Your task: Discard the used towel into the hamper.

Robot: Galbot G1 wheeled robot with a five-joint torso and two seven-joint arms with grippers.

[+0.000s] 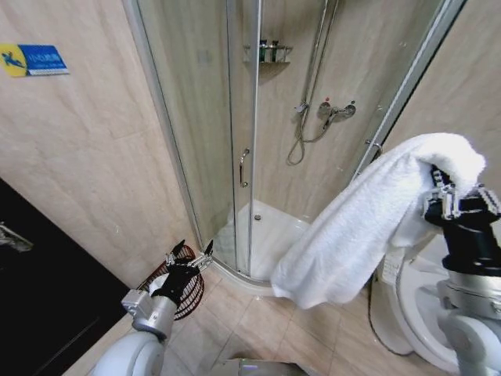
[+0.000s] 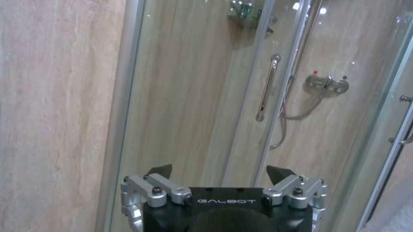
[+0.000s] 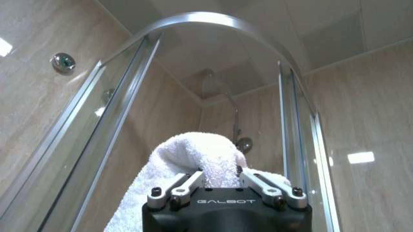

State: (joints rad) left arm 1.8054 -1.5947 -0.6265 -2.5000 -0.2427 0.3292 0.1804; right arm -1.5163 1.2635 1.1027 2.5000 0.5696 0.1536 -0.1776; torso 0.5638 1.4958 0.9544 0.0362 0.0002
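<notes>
A white towel hangs in a long fold from my right gripper, which is raised at the right and shut on the towel's top end. The hamper, a dark reddish-brown wire basket, stands on the floor by the shower's left corner. My left gripper hovers well above and in front of the hamper, open and empty; its black fingertips stand wide apart in the left wrist view.
A curved glass shower enclosure with a door handle fills the middle. A white toilet sits at the lower right. A dark door lines the left. Tiled floor lies between hamper and toilet.
</notes>
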